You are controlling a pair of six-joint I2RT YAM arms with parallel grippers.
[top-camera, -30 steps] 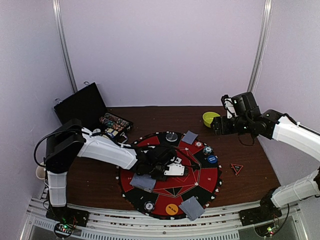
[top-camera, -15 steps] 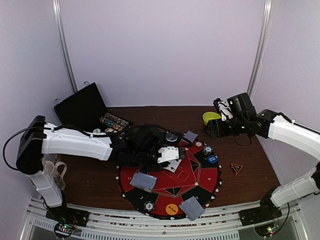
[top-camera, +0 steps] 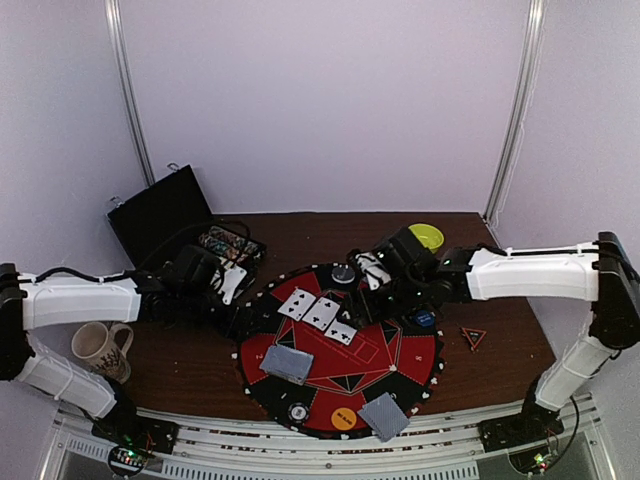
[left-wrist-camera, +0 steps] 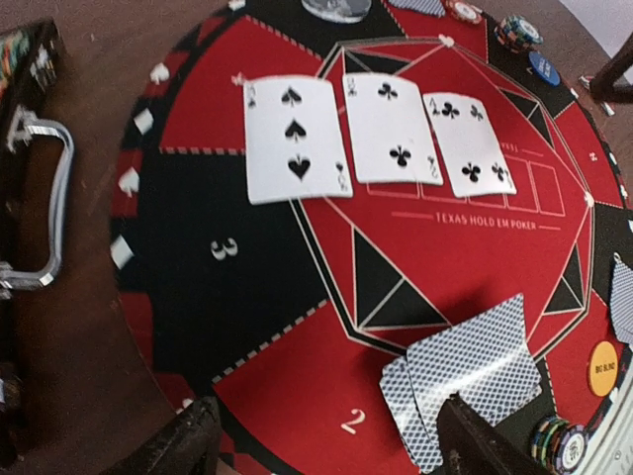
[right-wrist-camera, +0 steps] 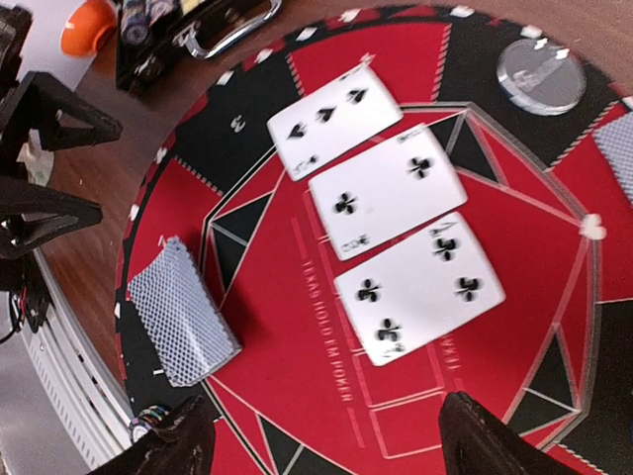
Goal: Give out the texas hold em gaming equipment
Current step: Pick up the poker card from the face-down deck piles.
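Bowl: top view only | cards: suits legible (wrist views)

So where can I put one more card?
Bare: the red middle of the mat, nearer than the face-up cards, right of the face-down pile; also the table between mug and mat. Crowded: the mat's far-right rim, with chips and blue button.

Mat on table, centre-front. Row of three face-up cards on mat's middle, side by side, narrow gaps between. Nearer than row, on mat's left part: face-down card pile. On mat's near edge, right: second face-down pile; button disc just left of it; chip stack further left. Case behind-left of mat. Mug at table's left edge. Bowl behind-right. Triangular marker on table, right of mat.
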